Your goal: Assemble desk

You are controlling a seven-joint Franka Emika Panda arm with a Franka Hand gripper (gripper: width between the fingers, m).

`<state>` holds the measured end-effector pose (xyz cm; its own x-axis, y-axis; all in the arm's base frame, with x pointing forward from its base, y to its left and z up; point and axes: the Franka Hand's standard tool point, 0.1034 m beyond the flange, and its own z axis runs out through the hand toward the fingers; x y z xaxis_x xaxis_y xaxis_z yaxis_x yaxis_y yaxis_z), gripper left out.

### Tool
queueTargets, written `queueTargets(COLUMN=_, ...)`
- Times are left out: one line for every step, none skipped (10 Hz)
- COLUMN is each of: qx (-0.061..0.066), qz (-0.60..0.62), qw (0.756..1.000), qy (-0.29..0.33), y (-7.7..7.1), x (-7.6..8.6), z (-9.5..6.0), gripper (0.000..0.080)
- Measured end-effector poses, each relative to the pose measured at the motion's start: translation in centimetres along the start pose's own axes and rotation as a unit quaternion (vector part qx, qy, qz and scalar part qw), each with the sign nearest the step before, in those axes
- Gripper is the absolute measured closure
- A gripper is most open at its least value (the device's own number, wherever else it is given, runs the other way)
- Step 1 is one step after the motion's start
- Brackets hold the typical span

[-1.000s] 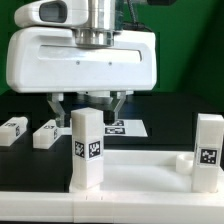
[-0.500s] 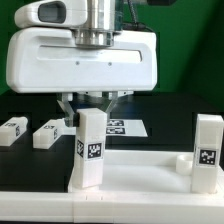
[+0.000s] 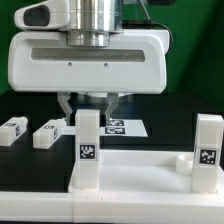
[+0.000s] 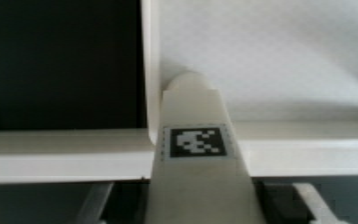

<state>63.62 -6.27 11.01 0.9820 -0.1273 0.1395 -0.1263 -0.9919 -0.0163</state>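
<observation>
The white desk tabletop (image 3: 140, 178) lies flat at the front. One white tagged leg (image 3: 88, 150) stands upright in its corner on the exterior view's left. My gripper (image 3: 89, 108) hangs straight above it, a finger on each side of the leg's top, shut on it. In the wrist view the leg (image 4: 197, 150) runs up between my gripper's (image 4: 197, 206) fingers, over the tabletop's (image 4: 282, 70) rimmed corner. A second leg (image 3: 207, 150) stands upright at the corner on the exterior view's right.
Two more loose legs (image 3: 13, 129) (image 3: 46, 133) lie on the black table at the exterior view's left, behind the tabletop. The marker board (image 3: 127, 127) lies flat behind the held leg. The arm's white body hides much of the background.
The gripper has shut on the leg and turned it: the leg showed a corner toward the camera a second ago and now shows its tagged face nearly square on.
</observation>
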Motion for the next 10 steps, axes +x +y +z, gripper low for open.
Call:
queueTargets(qx=0.000, qz=0.050, qw=0.999, qy=0.000, y=-0.15, x=-0.01, z=0.01, gripper=0.0508)
queueTargets(qx=0.000, qz=0.118, qw=0.993, qy=-0.001, y=-0.33, x=-0.04, z=0.04, gripper=0.0508)
queueTargets(qx=0.000, qz=0.180, qw=0.984, qy=-0.001, y=-0.42, x=-0.06, z=0.07, gripper=0.0508)
queueTargets(qx=0.000, qz=0.240, qw=0.971, qy=-0.001, y=-0.52, x=-0.06, z=0.09, gripper=0.0508)
queueTargets(qx=0.001, qz=0.270, qw=0.963, qy=-0.001, y=-0.47, x=-0.01, z=0.08, gripper=0.0508)
queueTargets(qx=0.003, qz=0.292, qw=0.957, qy=-0.005, y=-0.45, x=0.04, z=0.07, gripper=0.0508)
queueTargets(qx=0.004, qz=0.322, qw=0.947, qy=-0.005, y=-0.46, x=0.04, z=0.07, gripper=0.0508)
queueTargets(qx=0.004, qz=0.330, qw=0.944, qy=-0.005, y=-0.46, x=0.05, z=0.07, gripper=0.0508)
queueTargets(qx=0.003, qz=0.323, qw=0.946, qy=-0.005, y=-0.47, x=0.02, z=0.12, gripper=0.0508)
queueTargets(qx=0.002, qz=0.287, qw=0.958, qy=-0.005, y=-0.48, x=-0.01, z=0.15, gripper=0.0326)
